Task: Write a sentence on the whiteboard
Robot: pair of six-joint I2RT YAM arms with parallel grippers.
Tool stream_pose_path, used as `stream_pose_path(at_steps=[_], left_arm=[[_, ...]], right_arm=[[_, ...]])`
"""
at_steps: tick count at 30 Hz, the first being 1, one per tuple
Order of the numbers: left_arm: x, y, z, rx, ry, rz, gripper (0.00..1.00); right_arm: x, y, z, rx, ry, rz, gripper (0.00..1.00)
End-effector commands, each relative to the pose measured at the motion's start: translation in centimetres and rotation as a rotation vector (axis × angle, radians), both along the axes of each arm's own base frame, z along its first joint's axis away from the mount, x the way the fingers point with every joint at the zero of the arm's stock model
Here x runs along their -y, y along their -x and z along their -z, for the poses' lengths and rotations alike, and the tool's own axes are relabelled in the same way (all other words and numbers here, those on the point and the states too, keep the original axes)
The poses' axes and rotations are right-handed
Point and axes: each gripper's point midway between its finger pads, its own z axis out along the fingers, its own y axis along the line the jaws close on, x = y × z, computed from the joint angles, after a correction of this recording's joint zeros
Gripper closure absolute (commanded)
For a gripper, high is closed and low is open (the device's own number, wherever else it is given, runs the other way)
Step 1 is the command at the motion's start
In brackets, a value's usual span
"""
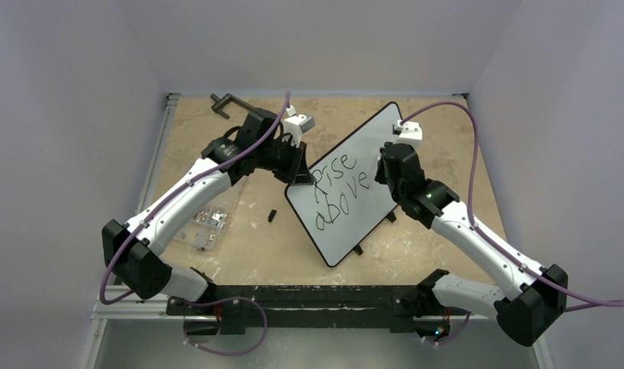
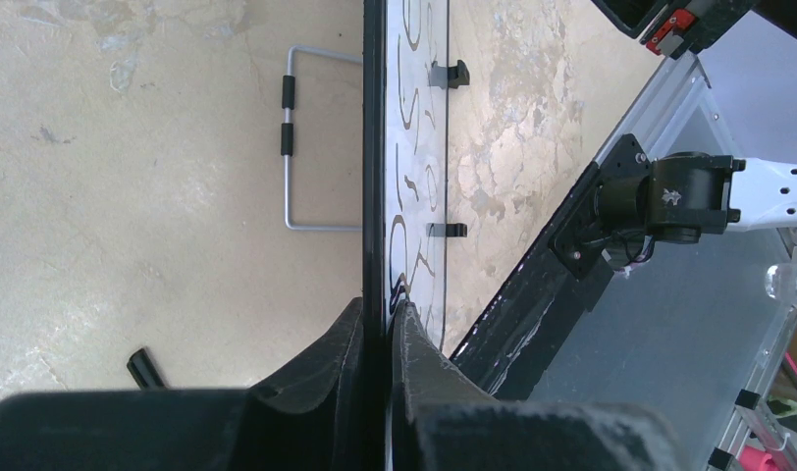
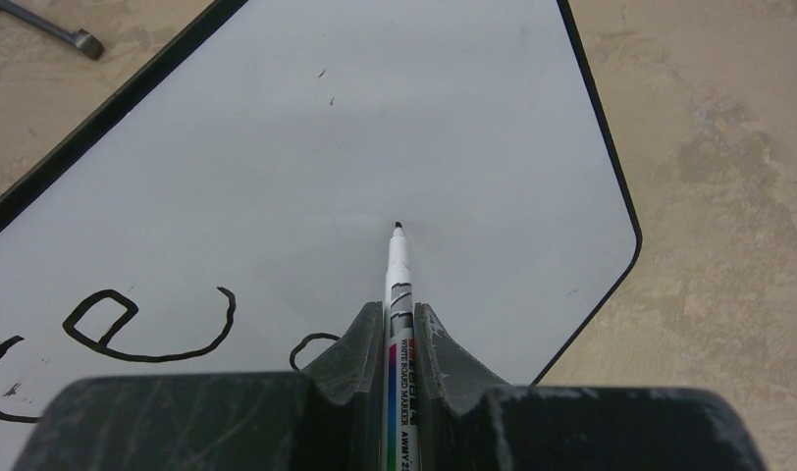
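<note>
The whiteboard (image 1: pixel 347 227) stands tilted in the middle of the table, its thin black rim edge-on (image 2: pixel 374 147) in the left wrist view. The sentence (image 1: pixel 338 192) reads "Rise above" in black strokes; its last letters (image 3: pixel 144 329) show low on the left of the right wrist view. My left gripper (image 1: pixel 300 174) (image 2: pixel 380 309) is shut on the whiteboard's left edge. My right gripper (image 1: pixel 387 163) (image 3: pixel 398 312) is shut on a white marker (image 3: pixel 398 280). Its black tip points at the blank board surface (image 3: pixel 375 128), right of the letters. I cannot tell whether the tip touches.
A small black cap (image 1: pixel 272 216) (image 2: pixel 144 368) lies left of the board. A clear plastic box with metal parts (image 1: pixel 209 223) sits further left. A black clamp tool (image 1: pixel 228 102) lies at the back. A bent wire frame (image 2: pixel 294 147) lies behind the board.
</note>
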Motion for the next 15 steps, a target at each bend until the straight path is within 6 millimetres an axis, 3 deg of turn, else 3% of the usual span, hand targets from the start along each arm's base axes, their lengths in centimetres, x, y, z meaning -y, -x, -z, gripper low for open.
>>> stream_pose_path(at_steps=[1, 15], left_arm=[[-1.2, -1.4, 0.3, 0.118, -0.07, -0.007, 1.0], [-1.2, -1.5, 0.3, 0.121, -0.072, -0.011, 1.0]], right_arm=[[-0.3, -0.4, 0.1, 0.019, -0.009, -0.01, 1.0], [0.2, 1.2, 3.6, -0.056, -0.008, -0.02, 1.0]])
